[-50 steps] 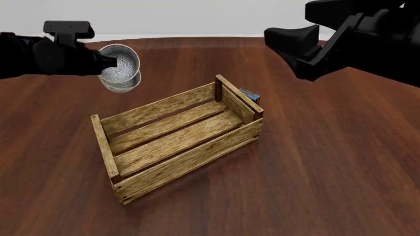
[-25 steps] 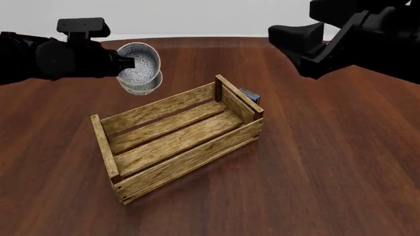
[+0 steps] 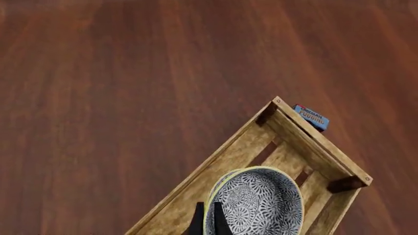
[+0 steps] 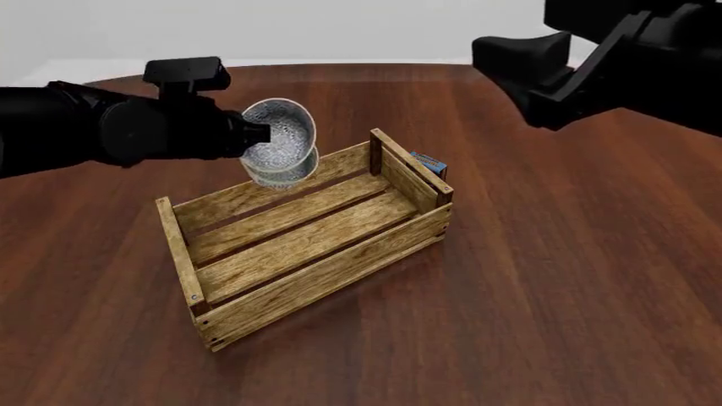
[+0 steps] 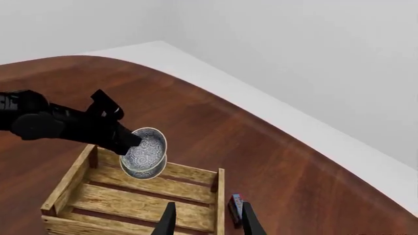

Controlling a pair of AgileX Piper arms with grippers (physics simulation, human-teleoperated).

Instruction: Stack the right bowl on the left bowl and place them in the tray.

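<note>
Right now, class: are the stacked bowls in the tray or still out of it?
Out. The left gripper holds the bowls in the air, tilted, above the tray's far wall; its floor is bare.

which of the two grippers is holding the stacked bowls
The left gripper, clamped on the stacked bowls above the tray's far wall; the right gripper holds nothing.

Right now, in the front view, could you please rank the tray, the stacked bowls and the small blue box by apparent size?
1. The tray, by far the largest.
2. The stacked bowls, held above the tray's far side by the left gripper.
3. The small blue box, partly hidden behind the tray.
</note>
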